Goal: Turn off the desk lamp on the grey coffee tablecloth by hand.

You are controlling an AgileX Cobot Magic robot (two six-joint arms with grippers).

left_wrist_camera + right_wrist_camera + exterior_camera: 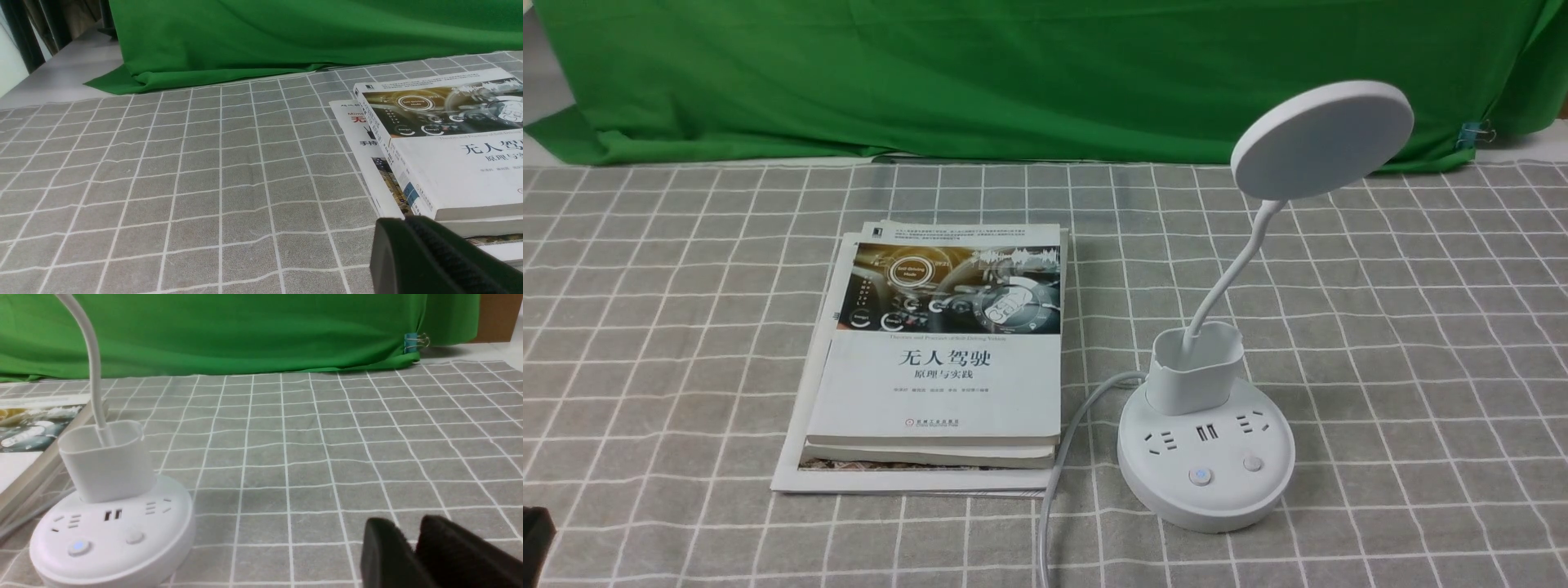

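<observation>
On the grey coffee tablecloth (1421, 327) a stack of books (939, 367) lies left of the desk lamp (1207, 445), with the lamp's white cord (1066, 433) running down between them. Behind the lamp hangs a green backdrop (1013, 73). The left gripper (412, 228) shows only a dark corner just beside the books; it is closed and empty. In the right wrist view the right gripper (412, 545) sits right of the lamp's base, apart from it, fingers (382, 551) slightly parted, grasping nothing. The lamp's head is cut off there.
</observation>
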